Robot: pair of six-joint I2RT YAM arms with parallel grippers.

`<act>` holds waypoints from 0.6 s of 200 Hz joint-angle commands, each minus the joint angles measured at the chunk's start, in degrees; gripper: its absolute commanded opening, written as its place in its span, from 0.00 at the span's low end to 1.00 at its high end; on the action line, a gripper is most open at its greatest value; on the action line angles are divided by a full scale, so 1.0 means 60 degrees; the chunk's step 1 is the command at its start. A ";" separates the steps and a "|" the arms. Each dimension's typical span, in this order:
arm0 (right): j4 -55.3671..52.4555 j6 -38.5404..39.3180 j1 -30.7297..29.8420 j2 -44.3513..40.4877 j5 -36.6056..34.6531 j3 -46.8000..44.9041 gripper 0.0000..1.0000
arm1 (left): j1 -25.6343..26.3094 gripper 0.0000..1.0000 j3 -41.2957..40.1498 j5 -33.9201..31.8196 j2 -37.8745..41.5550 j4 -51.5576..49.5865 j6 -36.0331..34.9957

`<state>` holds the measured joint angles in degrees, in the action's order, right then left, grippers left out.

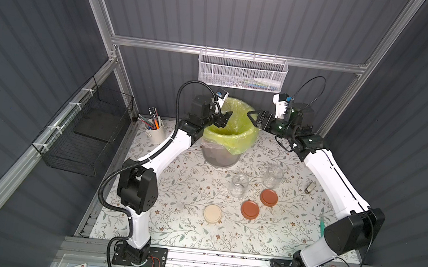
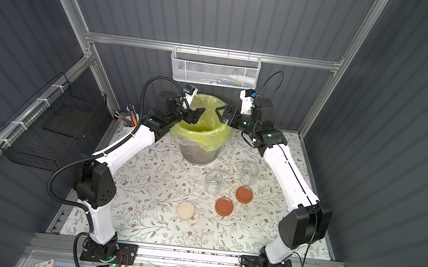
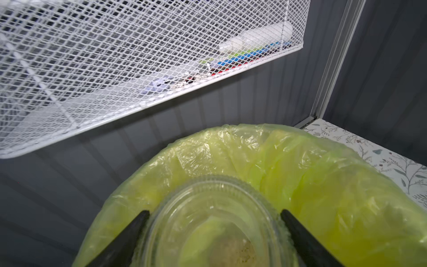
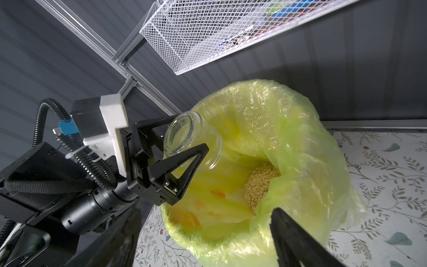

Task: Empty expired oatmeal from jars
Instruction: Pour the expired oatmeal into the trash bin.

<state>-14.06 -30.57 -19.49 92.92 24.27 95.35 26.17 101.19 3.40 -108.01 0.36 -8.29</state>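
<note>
Jar (image 4: 184,134), tipped over bin (image 1: 221,157), grasped by my left end effector (image 3: 214,212).
Oatmeal (image 4: 258,182) in liner (image 4: 288,120); right end effector (image 1: 252,119) released.

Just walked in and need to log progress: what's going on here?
The left gripper has its jaws shut on a jar, tipped mouth-down over the bin. Oatmeal lies in its bag, and the jar looks emptied. The right gripper hovers by the rim, jaws open and empty. Two other jars stand lidless on the table and look empty, with three lids beside them.
</note>
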 commanded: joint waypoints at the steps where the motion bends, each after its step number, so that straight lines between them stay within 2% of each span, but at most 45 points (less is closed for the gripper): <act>1: 0.0334 -0.0025 -0.0001 -0.0198 0.0078 -0.0194 0.89 | -0.0184 0.11 -0.0055 0.0577 0.0459 0.0403 0.0160; 8: 0.0303 -0.0032 -0.0001 -0.0135 0.0090 -0.0121 0.89 | -0.0080 0.11 -0.0135 -0.0277 0.0590 0.0244 -0.0164; 12: 0.0249 -0.0032 -0.0004 -0.0077 0.0145 -0.0041 0.90 | -0.0154 0.11 -0.0268 -0.0529 0.0671 0.0395 0.0113; 22: 0.0229 -0.0086 -0.0017 0.0055 0.0329 0.0124 0.90 | -0.0390 0.15 -0.0568 0.0583 0.0650 0.1145 0.1024; 30: 0.0326 -0.0165 -0.0019 0.0149 0.0364 0.0183 0.90 | -0.0093 0.16 -0.0214 0.1146 0.0438 0.0730 0.0542; 33: 0.0329 -0.0201 -0.0019 0.0200 0.0351 0.0209 0.90 | 0.0121 0.15 -0.0030 0.0979 0.0374 0.0388 0.0117; 39: 0.0263 -0.0245 -0.0018 0.0260 0.0357 0.0308 0.90 | 0.0442 0.13 0.0129 -0.0062 0.0345 -0.0023 -0.0605; 46: 0.0124 -0.0217 -0.0018 0.0280 0.0449 0.0406 0.89 | 0.0375 0.15 -0.0165 -0.0847 0.0504 0.0338 -0.0506; 49: 0.0069 -0.0198 -0.0015 0.0257 0.0488 0.0415 0.89 | 0.0150 0.17 -0.0374 -0.0657 0.0592 0.0700 -0.0035; 54: 0.0066 -0.0148 -0.0028 0.0189 0.0484 0.0342 0.90 | -0.0192 0.19 -0.0634 0.0390 0.0670 0.1219 0.0756; 61: 0.0224 -0.0115 -0.0046 0.0083 0.0352 0.0168 0.90 | -0.0282 0.20 -0.0584 0.1364 0.0600 0.1256 0.0874; 65: 0.0308 -0.0129 -0.0035 0.0036 0.0260 0.0086 0.90 | -0.0069 0.20 -0.0420 0.1322 0.0552 0.0844 0.0429; 71: 0.0326 -0.0148 -0.0021 0.0047 0.0191 0.0067 0.90 | 0.0241 0.15 -0.0211 0.0610 0.0556 0.0312 -0.0342; 79: 0.0148 -0.0133 -0.0019 0.0140 0.0343 0.0240 0.90 | 0.0162 0.15 -0.0502 -0.0199 0.0745 0.0533 -0.0219; 83: 0.0033 -0.0076 -0.0019 0.0194 0.0445 0.0357 0.90 | -0.0068 0.16 -0.0762 -0.0011 0.0879 0.0980 0.0390; 90: -0.0047 -0.0034 -0.0050 0.0251 0.0537 0.0455 0.90 | -0.0465 0.19 -0.1032 0.1112 0.0911 0.1760 0.1335; 99: 0.0020 -0.0051 -0.0077 0.0328 0.0519 0.0504 0.90 | -0.0222 0.18 -0.0684 0.1585 0.0649 0.1381 0.0964; 110: -0.0080 -0.0120 -0.0078 0.0472 0.0521 0.0702 0.89 | 0.0312 0.10 0.0010 0.0389 0.0412 0.0158 -0.0185; 115: -0.0148 -0.0106 -0.0078 0.0506 0.0584 0.0773 0.89 | 0.0197 0.10 -0.0105 0.0098 0.0519 0.0179 -0.0123; 120: -0.0189 -0.0085 -0.0091 0.0476 0.0625 0.0775 0.89 | -0.0074 0.11 -0.0449 0.0141 0.0699 0.0633 0.0446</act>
<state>-13.98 -31.31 -19.59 94.67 26.52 97.54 26.13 96.97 6.76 -106.19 2.35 -6.07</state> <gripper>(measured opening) 0.892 0.829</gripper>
